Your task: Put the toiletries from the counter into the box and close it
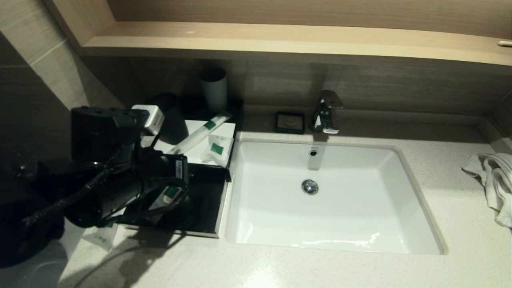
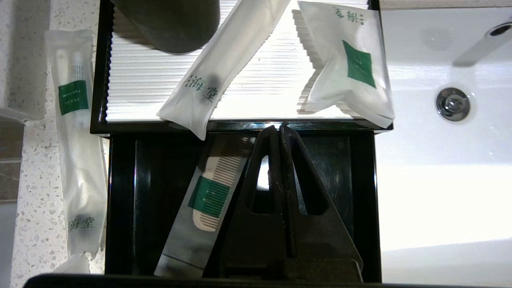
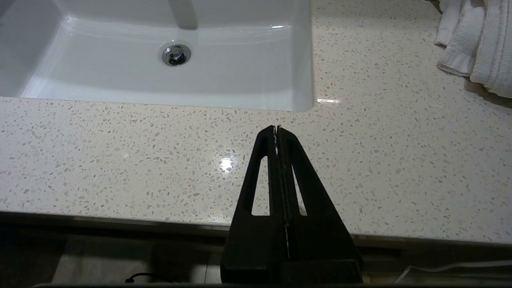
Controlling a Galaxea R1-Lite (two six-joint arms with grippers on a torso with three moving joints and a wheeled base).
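Left wrist view: sachets (image 2: pixel 224 64) print "海堂", green labels; left tool (image 2: pixel 279 130) clenched, empty.

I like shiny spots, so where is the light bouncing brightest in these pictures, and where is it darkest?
Left wrist view: the box's ribbed white top panel glares almost pure white, and the sink is washed out. Right wrist view: one small bright glint sits on the counter. Head view: the left arm is a dark shape casting a shadow toward the counter's front edge.

Glossy black box (image 2: pixel 362 192), speckled stone counter (image 3: pixel 120 160), translucent plastic sachets (image 2: pixel 224 64).
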